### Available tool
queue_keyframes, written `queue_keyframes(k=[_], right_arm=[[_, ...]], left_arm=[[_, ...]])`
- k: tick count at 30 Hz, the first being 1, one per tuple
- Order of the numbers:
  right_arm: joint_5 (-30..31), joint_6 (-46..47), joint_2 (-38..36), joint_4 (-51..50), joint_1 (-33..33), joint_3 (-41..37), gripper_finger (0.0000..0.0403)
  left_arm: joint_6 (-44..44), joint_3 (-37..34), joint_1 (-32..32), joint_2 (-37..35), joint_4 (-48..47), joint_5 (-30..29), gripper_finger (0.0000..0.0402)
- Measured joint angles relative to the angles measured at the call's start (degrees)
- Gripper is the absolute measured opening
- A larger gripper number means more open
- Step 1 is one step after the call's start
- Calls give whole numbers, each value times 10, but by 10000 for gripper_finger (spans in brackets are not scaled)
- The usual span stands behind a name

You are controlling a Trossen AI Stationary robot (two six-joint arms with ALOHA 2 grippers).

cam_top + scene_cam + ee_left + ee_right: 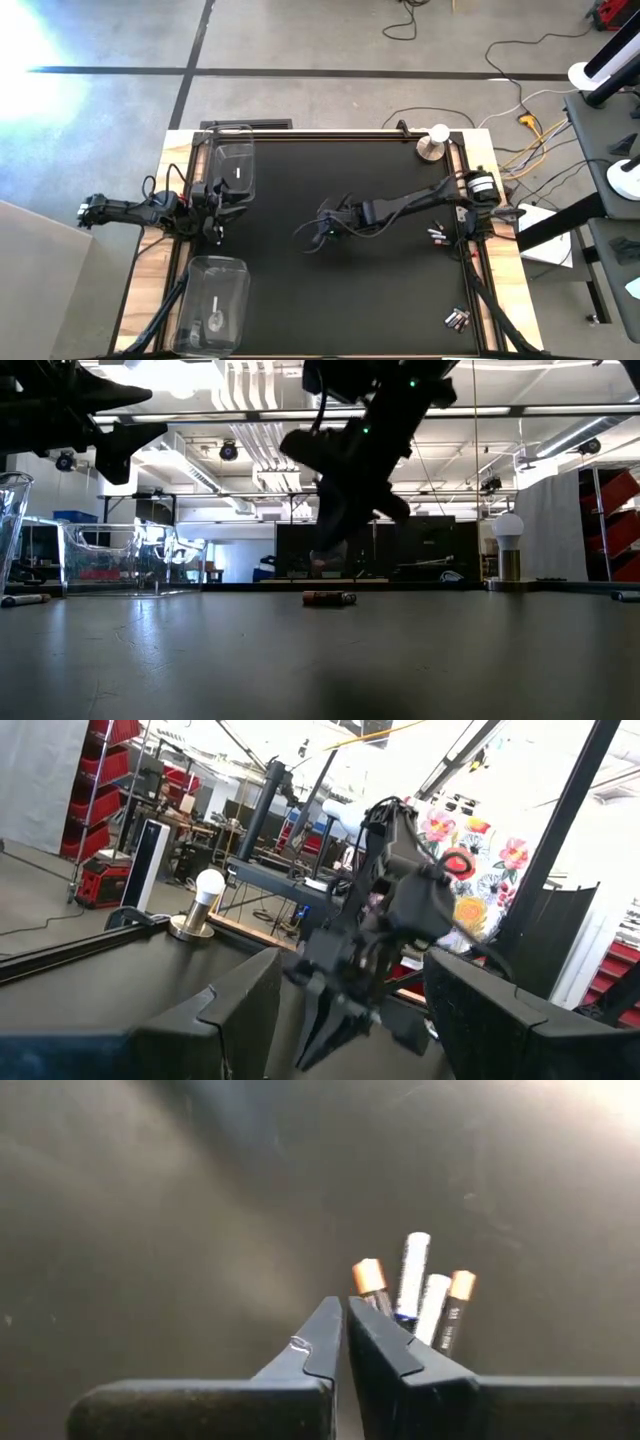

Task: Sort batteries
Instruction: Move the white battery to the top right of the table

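The right gripper hangs over the mat's middle, fingers pressed together on nothing — no cell between them. Just past its tips lies a cluster of four batteries, two dark with coppery ends, two silvery-white. Farther toward the mat's right edge, more cells lie loose near the front corner. At the mat's left edge the left gripper waits with fingers spread wide and empty, between two clear bins; each bin seems to hold only a cell or so. My judgement: sorting has barely begun.
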Motion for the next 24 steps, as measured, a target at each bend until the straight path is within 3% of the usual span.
queue_keyframes(k=[12, 24], right_arm=[[-3, -194, 36, 11, 6, -1, 109], [-29, -260, 35, 68, -26, -2, 114]], left_arm=[[0, 0, 0, 2, 0, 0, 222], [0, 0, 0, 2, 0, 0, 222]])
